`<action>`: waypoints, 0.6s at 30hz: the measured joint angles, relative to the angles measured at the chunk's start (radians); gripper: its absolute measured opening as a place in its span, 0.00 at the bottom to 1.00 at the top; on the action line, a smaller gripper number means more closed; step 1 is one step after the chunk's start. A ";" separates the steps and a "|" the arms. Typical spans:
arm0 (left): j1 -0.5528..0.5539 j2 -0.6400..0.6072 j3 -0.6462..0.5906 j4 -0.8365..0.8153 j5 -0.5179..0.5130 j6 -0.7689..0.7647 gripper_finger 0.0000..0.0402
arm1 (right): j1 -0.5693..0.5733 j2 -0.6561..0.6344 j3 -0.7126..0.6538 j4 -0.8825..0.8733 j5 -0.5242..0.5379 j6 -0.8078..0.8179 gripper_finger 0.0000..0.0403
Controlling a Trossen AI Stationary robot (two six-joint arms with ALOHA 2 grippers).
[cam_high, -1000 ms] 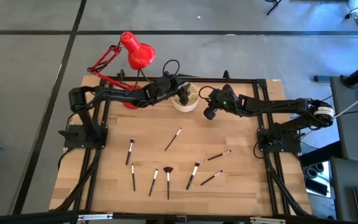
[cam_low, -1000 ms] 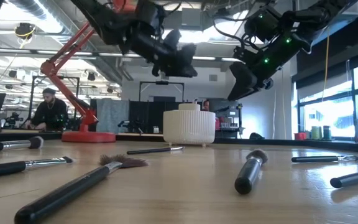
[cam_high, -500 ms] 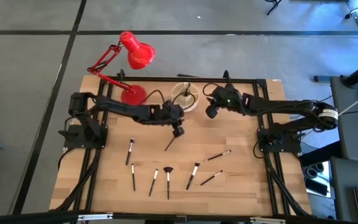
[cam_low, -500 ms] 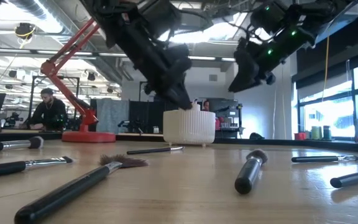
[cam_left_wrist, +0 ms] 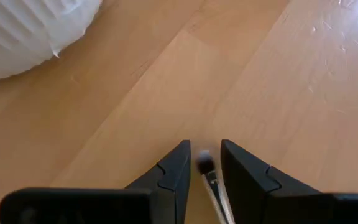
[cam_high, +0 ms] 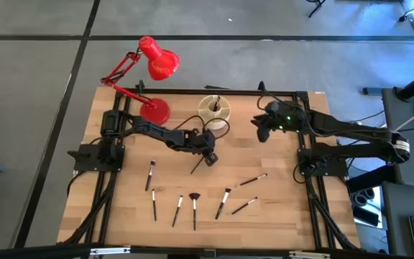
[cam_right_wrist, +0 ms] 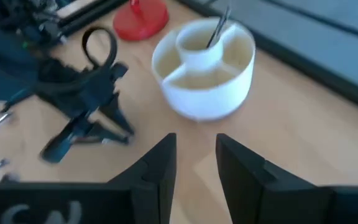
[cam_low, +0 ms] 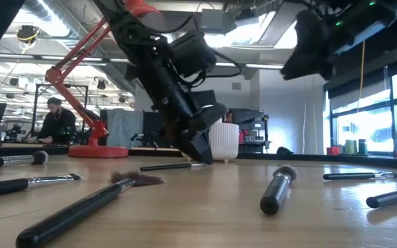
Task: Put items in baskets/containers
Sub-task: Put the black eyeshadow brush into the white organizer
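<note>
Several thin dark makeup brushes lie flat on the wooden table; the one nearest the middle [cam_high: 198,165] lies slantwise. My left gripper [cam_high: 208,155] is low over that brush, open, with a finger on each side of its bristle end [cam_left_wrist: 202,163] and a gap on both sides. The round cream container [cam_high: 214,109] stands at the far middle with one brush [cam_right_wrist: 219,26] upright in its centre compartment. My right gripper [cam_high: 262,132] hangs open and empty, raised to the right of the container.
A red desk lamp [cam_high: 153,109] stands on its base left of the container. More brushes lie in a row toward the near edge [cam_high: 177,211], [cam_high: 223,203], [cam_high: 253,180], among them a fan brush [cam_high: 194,207]. Black frame rails [cam_high: 309,158] border the table.
My left gripper has left the container, swung toward the near edge and come down to the brush at the table's middle, tipping to point more steeply down. My right gripper has pulled back toward the right edge and risen.
</note>
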 joint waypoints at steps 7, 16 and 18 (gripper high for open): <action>-0.011 0.012 0.026 -0.120 -0.019 -0.002 0.15 | 0.117 -0.068 -0.001 -0.139 0.112 0.063 0.28; -0.007 0.008 0.050 -0.193 0.007 0.070 0.02 | 0.150 -0.082 -0.001 -0.132 0.175 0.053 0.28; -0.004 -0.002 0.074 -0.209 0.002 0.089 0.01 | 0.150 -0.082 -0.001 -0.132 0.175 0.053 0.28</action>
